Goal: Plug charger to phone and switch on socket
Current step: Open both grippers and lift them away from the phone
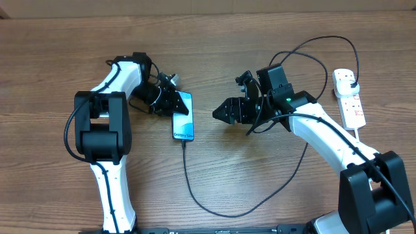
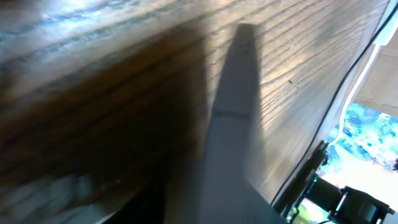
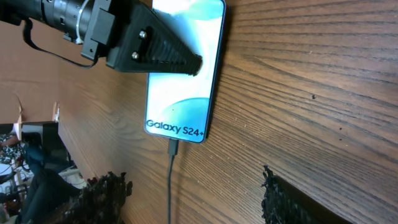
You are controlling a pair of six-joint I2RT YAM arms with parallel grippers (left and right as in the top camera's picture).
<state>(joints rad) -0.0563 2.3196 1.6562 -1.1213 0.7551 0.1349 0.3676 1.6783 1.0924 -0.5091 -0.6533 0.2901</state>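
The phone point(image 1: 184, 117) lies flat on the wooden table, its light blue screen reading "Galaxy S24+" point(image 3: 180, 93). The charger's thin black cable point(image 1: 195, 195) has its connector tip point(image 3: 172, 148) in the phone's near end. It loops round to a black plug point(image 1: 351, 79) in the white socket strip point(image 1: 351, 107) at the far right. My left gripper point(image 1: 173, 99) is partly open, its tip resting on the phone's screen point(image 3: 194, 65). My right gripper point(image 1: 216, 112) is open and empty just right of the phone. In the right wrist view its fingers point(image 3: 193, 177) straddle the cable.
The socket's thick white cord point(image 1: 364, 140) runs down behind the right arm. The cable's loop reaches close to the table's front edge point(image 1: 221, 214). The left wrist view is blurred: one grey finger point(image 2: 236, 112) over the wood grain.
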